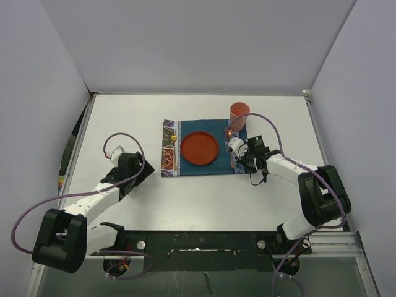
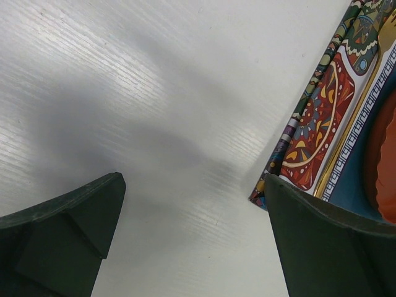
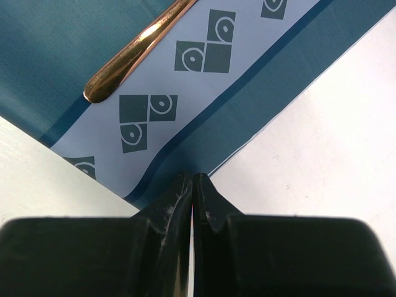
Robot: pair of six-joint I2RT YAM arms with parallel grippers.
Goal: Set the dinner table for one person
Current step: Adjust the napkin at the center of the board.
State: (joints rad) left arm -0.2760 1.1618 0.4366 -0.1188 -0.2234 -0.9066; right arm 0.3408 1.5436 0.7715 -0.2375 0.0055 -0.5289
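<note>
Dinner table (image 1: 204, 198): white top filling most of the top view, both arms bolted at its near edge. Everything else sits on it.

Teal placemat (image 1: 213, 171): middle of the table, patterned band at its left end. In the left wrist view that patterned end (image 2: 322, 111) lies flat on the white surface.

Orange plate (image 1: 199, 148): round, centred on the placemat, nothing on it.

Orange cup (image 1: 239, 113): upright at the placemat's far right corner, well apart from the plate.

Left gold utensil (image 1: 176, 151): thin, lying on the placemat just left of the plate, along the inner side of the patterned band; also in the left wrist view (image 2: 356, 117).

Right gold utensil (image 3: 133, 52): only the handle end is seen in the right wrist view, lying on the pale printed strip of the placemat.

Left gripper (image 1: 137, 170): over bare table left of the placemat, low. In its own view (image 2: 192, 179) the jaws are spread wide with nothing between them.

Right gripper (image 1: 240, 162): at the placemat's right edge, near side. In its own view (image 3: 193, 185) the fingers are pressed together right at the mat's edge; can't tell if they pinch the mat
</note>
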